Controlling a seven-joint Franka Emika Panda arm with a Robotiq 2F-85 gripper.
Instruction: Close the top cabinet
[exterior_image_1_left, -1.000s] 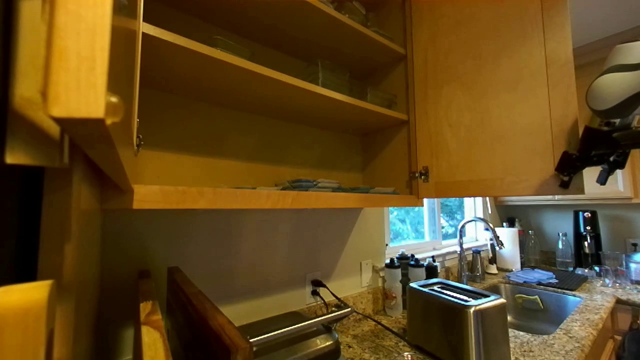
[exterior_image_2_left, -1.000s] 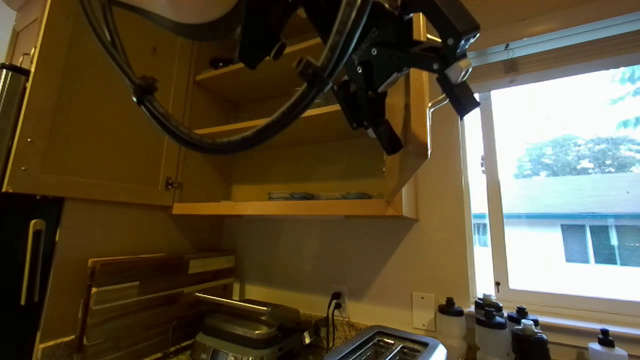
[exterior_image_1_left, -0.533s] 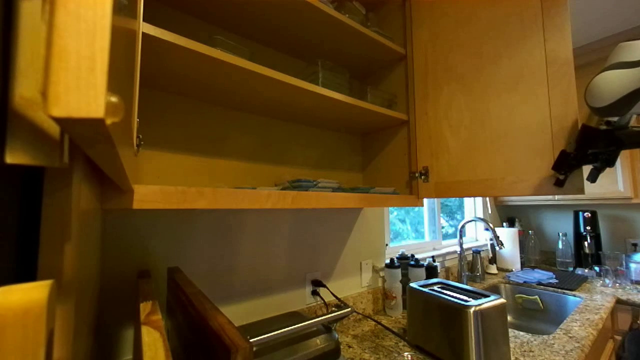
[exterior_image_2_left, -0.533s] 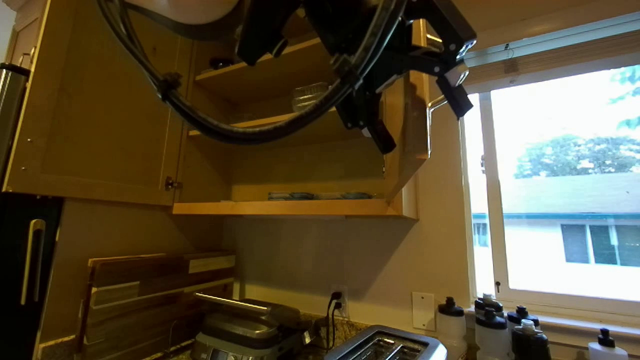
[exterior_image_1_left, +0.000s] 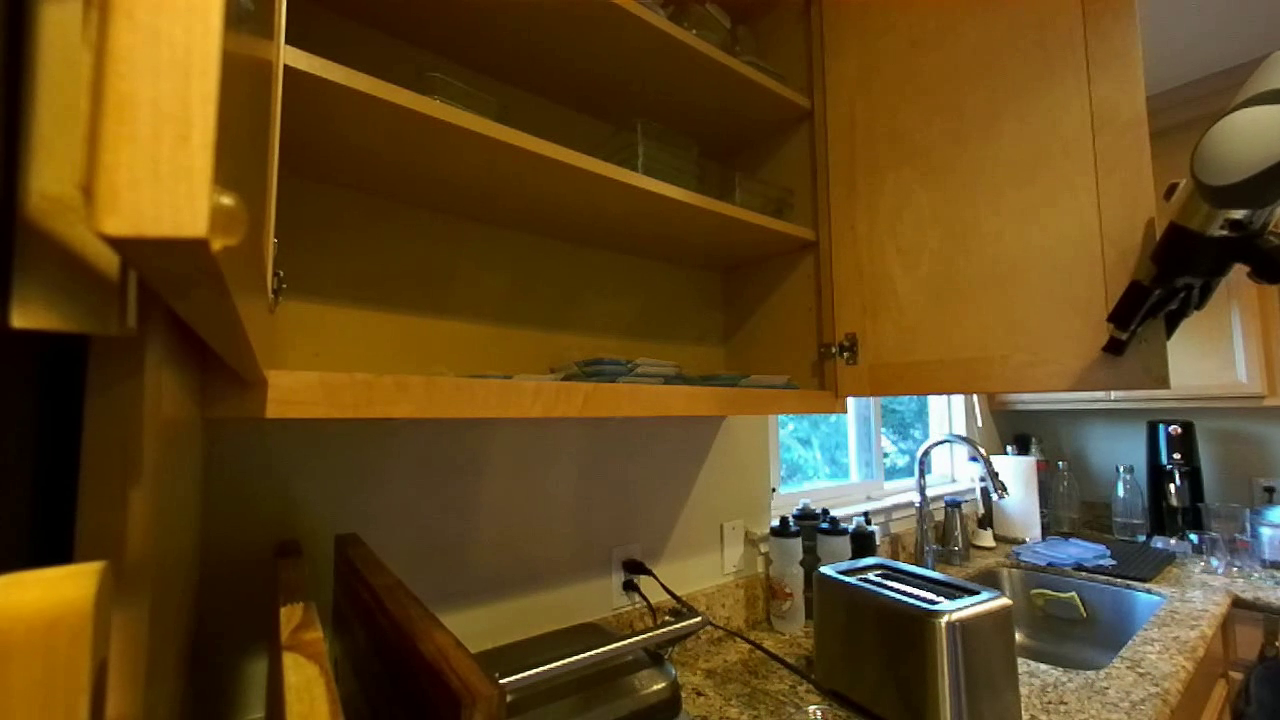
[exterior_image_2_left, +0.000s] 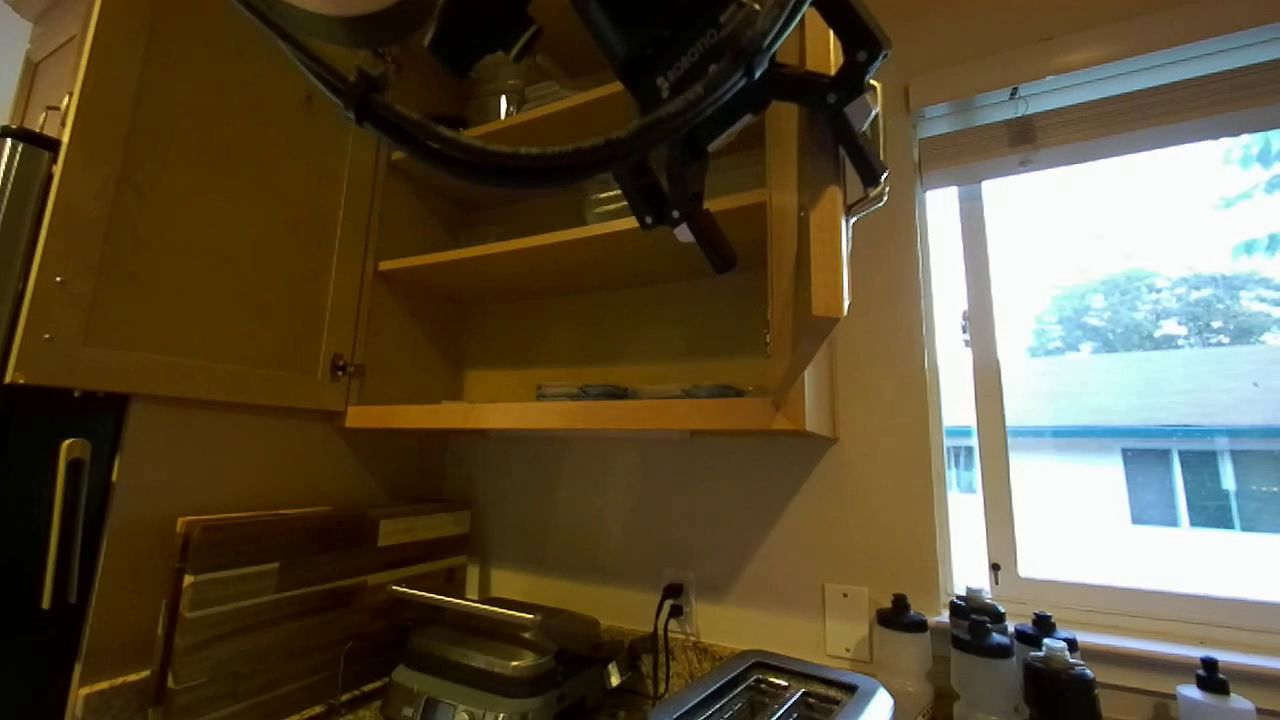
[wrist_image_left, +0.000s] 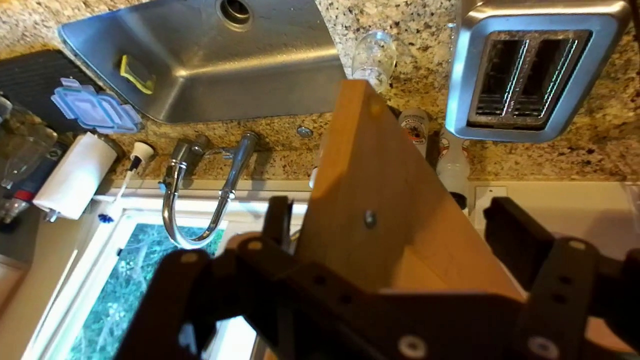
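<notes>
Both exterior views cut the top cabinet (exterior_image_1_left: 550, 395) off above; in an exterior view, a cable (exterior_image_2_left: 500, 163) partly hides the gripper (exterior_image_2_left: 796, 210).

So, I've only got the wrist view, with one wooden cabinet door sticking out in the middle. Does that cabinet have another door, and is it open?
Observer: Yes, in an exterior view its other door stands wide open.
Operator: Neat! Is anything inside?
Observer: In both exterior views, flat blue and white things lie on its bottom board; I can't tell what.
Operator: And past the toaster, where I can't see?
Observer: In an exterior view, a grey appliance stands between it and some wooden boards.
</notes>
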